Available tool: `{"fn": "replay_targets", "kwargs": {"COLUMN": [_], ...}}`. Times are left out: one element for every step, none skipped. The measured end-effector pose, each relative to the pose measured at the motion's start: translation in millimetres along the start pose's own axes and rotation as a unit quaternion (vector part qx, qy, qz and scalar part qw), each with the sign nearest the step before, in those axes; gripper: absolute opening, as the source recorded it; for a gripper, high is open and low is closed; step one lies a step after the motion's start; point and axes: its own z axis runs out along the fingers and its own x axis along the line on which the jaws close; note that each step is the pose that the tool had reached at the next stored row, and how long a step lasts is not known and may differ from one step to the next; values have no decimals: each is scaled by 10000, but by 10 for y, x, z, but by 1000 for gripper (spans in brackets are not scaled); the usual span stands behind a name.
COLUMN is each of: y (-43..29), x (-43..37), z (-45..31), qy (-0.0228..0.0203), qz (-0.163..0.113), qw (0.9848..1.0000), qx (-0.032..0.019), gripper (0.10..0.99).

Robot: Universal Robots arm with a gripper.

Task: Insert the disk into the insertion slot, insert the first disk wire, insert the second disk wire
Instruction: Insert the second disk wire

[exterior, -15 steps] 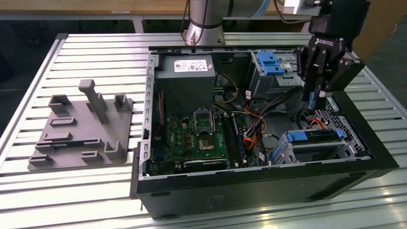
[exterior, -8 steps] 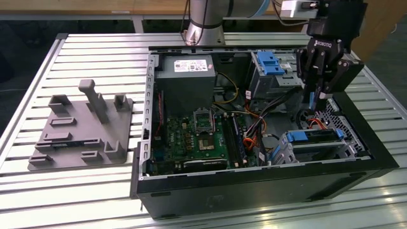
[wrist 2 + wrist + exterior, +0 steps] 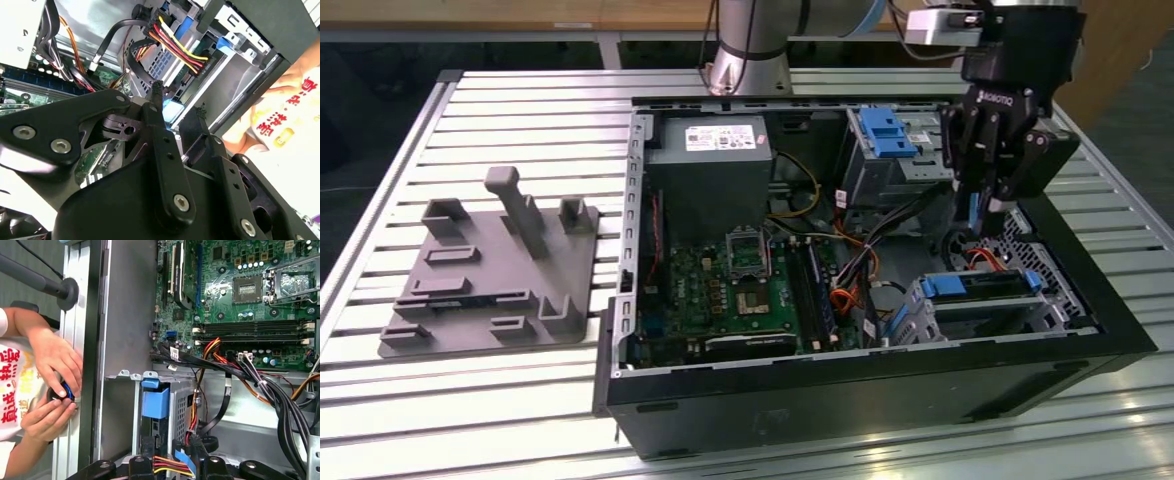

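The disk (image 3: pixel 981 284), grey with a blue carrier (image 3: pixel 155 402), lies inside the insertion slot (image 3: pixel 1051 312), a low perforated metal cage at the case's corner on the exterior view's right. My gripper (image 3: pixel 985 212) hangs just above the disk's rear end. A flat blue wire (image 3: pixel 182 456) sits between its fingers (image 3: pixel 156 100), which are part open. A bundle of red, yellow and orange wires (image 3: pixel 175 45) runs to the disk's rear edge, right beside the fingertips (image 3: pixel 197 450).
The open computer case (image 3: pixel 854 390) holds a motherboard (image 3: pixel 747 290), a power supply (image 3: pixel 707 170) and a taller bay with a blue latch (image 3: pixel 887 135). A grey fixture plate (image 3: pixel 494 285) lies outside the case. A person's hands (image 3: pixel 52 385) hold a small object by the case wall.
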Motion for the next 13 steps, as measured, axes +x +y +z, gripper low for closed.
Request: {"fn": "replay_targets", "kwargs": {"y": [0, -1, -1, -1, -1, -1, -2, -2, -2, -2, -2, -3, -4], "x": [-3, -5, -8, -11, -14, -17, -19, -21, -23, -24, -26, -28, -29], "z": [5, 11, 16, 22, 28, 33, 37, 42, 45, 48, 51, 54, 56], "qy": [9, 18, 24, 30, 36, 42, 47, 50, 52, 53, 56, 59, 63], "qz": [9, 21, 32, 43, 55, 64, 71, 76, 79, 81, 83, 84, 85], "qw": [10000, 10000, 10000, 10000, 10000, 10000, 10000, 10000, 9999, 9999, 9999, 9999, 9999], "qx": [-5, -10, -16, -22, -28, -33, -36, -39, -40, -41, -42, -43, -43], "gripper": [416, 416, 416, 416, 416, 416, 416, 416, 416, 400, 337, 337, 267]}}
